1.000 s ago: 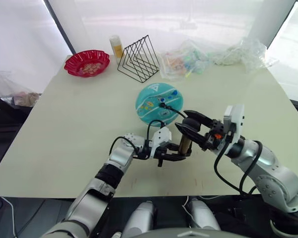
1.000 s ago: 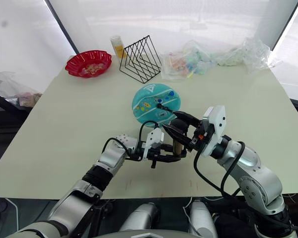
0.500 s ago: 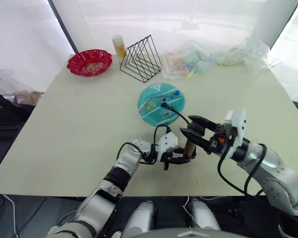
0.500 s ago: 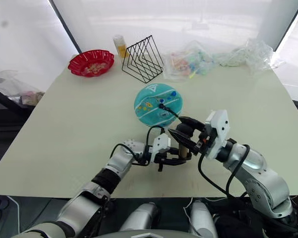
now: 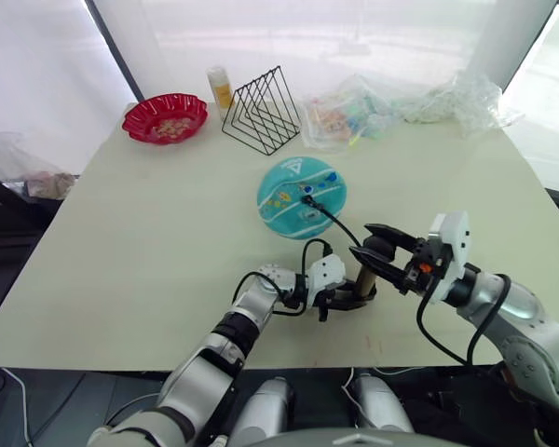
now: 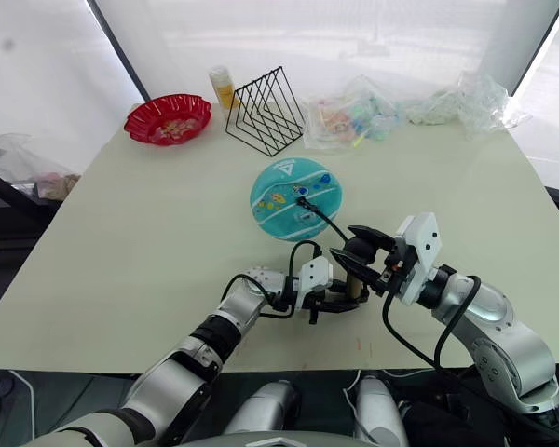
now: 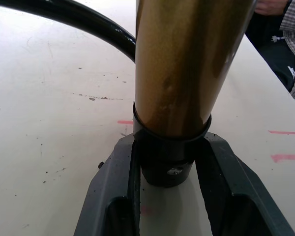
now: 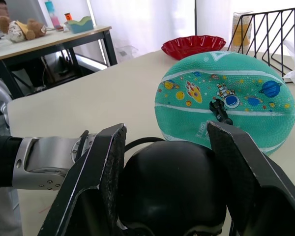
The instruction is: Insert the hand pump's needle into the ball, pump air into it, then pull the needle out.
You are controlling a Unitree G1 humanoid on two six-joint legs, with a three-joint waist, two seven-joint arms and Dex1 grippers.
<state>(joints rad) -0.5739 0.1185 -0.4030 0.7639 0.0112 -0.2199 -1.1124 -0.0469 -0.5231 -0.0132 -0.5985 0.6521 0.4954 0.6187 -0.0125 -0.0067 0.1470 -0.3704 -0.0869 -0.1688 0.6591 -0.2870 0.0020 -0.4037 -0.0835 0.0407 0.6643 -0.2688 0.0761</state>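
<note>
Pumping looks like the step in hand, and it calls for a steady base and a straight stroke. Largest first: the table (image 5: 121, 242) carries everything but the pump, and the ball (image 5: 301, 196) lies near its middle, teal, still flattish. The pump (image 5: 361, 282) is held upright above the table, nearer the robot than the ball. Its hose (image 5: 334, 219) runs from the pump up to the ball, where the needle (image 8: 219, 112) sits pushed into the valve on top. The left gripper (image 5: 343, 300) is clamped on the pump's black base cap, fingers (image 7: 115, 187) either side. The right gripper (image 5: 365, 253) straddles the black handle (image 8: 172, 182) on top, fingers closed, gripping it. The right one should hold firmly and drive straight down the barrel while the left pins the base, leaving slack so the needle isn't tugged sideways.
</note>
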